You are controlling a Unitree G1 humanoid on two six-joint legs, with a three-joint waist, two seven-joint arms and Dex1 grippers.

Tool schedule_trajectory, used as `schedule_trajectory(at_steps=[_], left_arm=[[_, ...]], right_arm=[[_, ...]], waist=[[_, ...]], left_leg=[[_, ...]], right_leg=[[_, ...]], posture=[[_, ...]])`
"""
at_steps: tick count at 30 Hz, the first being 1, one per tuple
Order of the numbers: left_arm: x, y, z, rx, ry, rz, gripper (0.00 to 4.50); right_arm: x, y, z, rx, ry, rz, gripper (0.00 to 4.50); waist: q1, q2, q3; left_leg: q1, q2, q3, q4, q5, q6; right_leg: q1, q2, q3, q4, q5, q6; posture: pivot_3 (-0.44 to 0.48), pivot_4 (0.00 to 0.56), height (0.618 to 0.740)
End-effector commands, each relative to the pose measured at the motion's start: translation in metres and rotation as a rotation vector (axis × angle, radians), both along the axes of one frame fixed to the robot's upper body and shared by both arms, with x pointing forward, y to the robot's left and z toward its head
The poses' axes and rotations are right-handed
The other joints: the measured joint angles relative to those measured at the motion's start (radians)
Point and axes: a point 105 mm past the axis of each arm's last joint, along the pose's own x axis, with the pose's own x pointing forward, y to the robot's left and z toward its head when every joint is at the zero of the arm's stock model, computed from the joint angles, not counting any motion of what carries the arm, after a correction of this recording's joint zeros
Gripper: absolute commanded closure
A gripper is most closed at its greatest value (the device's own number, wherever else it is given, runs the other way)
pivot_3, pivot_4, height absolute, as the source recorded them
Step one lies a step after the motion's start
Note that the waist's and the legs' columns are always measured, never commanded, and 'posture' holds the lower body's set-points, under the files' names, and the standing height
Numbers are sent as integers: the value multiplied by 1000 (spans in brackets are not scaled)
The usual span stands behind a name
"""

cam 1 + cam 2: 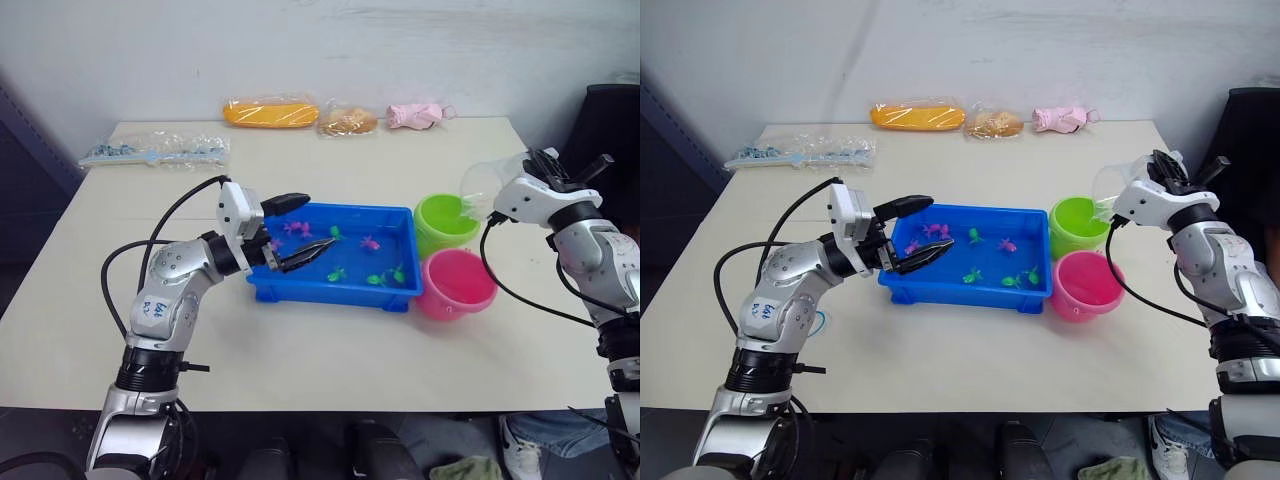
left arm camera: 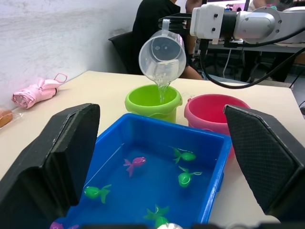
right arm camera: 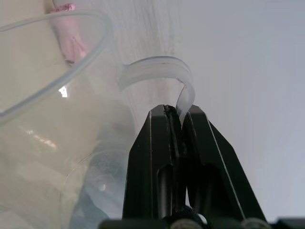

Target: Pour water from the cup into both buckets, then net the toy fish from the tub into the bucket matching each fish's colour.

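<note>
Above the round lime green plastic bucket, the right end effector pinches the clear plastic cup's thin handle, tipping water in. The left end effector hangs open over the shiny blue tub.

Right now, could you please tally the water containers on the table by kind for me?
2 round plastic buckets: lime green bucket, pink bucket
1 clear plastic measuring cup
1 shallow rectangular blue plastic tub
Total: 4
</note>
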Motion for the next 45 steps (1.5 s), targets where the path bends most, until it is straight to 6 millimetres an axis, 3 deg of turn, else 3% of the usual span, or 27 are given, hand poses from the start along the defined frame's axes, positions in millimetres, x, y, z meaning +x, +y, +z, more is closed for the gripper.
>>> schedule_trajectory(at_steps=[1,14,20,28,31,35,37,41,45], left_arm=[[-7,-2,9,-12,-51,-10,0],[-7,0,7,-19,-44,-7,0],[-6,1,7,-21,-45,-9,0],[-5,3,9,-31,-30,-11,0],[-8,4,11,-51,0,-46,0],[-14,6,21,-96,19,-105,0],[-27,4,28,-121,45,-204,0],[-47,2,31,-73,37,-304,0],[-57,3,19,63,-18,-334,0]], right_arm=[[-4,-2,24,-51,-83,-5,4415],[-2,9,27,-218,-122,15,4415],[-2,6,21,-176,-108,20,4415],[-1,-6,18,298,-57,90,4415],[-3,-27,22,618,-68,99,4415],[-15,-53,25,887,-80,132,4415],[-27,-72,22,1030,-100,128,4415],[-53,-101,2,1289,-134,107,4415],[-75,-109,-40,1393,-94,32,4415]], waist=[[0,0,0],[0,0,0],[0,0,0],[-1,0,0],[0,0,0],[5,-1,0],[6,0,0],[9,0,0],[11,0,0]], left_leg=[[0,0,0,0,0,0],[0,0,0,0,0,0],[0,0,0,0,0,0],[0,0,0,1,0,0],[0,0,0,1,0,0],[-2,0,-2,1,0,0],[-4,0,-4,2,0,0],[-7,0,-8,2,0,0],[-7,0,-9,2,0,0]], right_leg=[[0,0,0,0,0,0],[0,0,0,0,0,0],[0,0,0,0,0,0],[0,0,0,0,0,0],[0,0,0,0,0,0],[0,0,-2,0,0,1],[0,-1,-4,0,0,1],[0,-1,-8,0,0,1],[0,-1,-8,0,0,1]], posture=[[0,150,740],[0,150,740],[0,150,740],[0,150,740],[0,150,740],[0,150,740],[0,150,740],[0,150,740],[0,150,740]])
